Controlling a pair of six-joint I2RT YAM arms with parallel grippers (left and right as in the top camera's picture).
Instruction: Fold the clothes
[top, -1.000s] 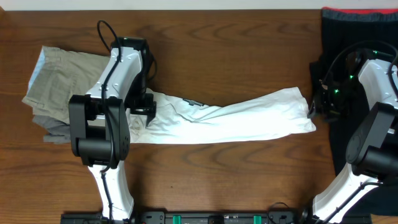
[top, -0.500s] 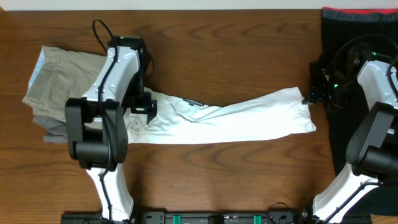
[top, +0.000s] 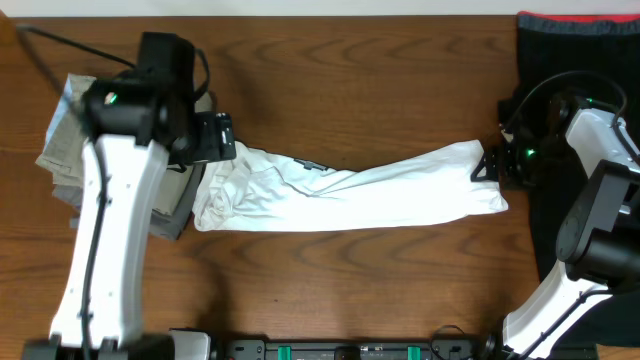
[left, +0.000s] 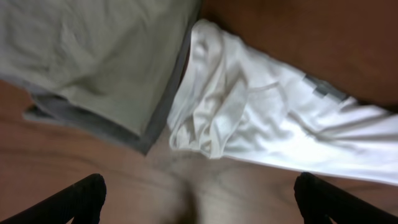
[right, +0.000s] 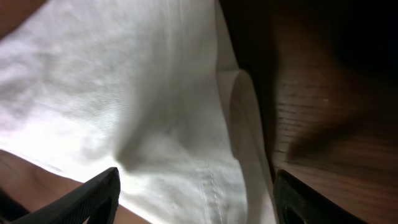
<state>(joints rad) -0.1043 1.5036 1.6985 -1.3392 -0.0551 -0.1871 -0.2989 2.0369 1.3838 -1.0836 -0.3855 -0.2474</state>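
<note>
We see the white T-shirt (top: 360, 195) lying as a long, crumpled band across the middle of the table (top: 380, 80). Its left end is bunched up and touches the folded khaki trousers (top: 60, 140). Its right end lies near the black garment (top: 550, 45). Our left gripper (left: 199, 199) hangs above the bunched left end, fingers spread wide with nothing between them. Our right gripper (right: 196, 193) sits at the shirt's right edge, fingers well apart, with cloth lying beneath them unpinched.

White arms (top: 100, 230), black joints (top: 165, 62), seemingly green-lit.
</note>
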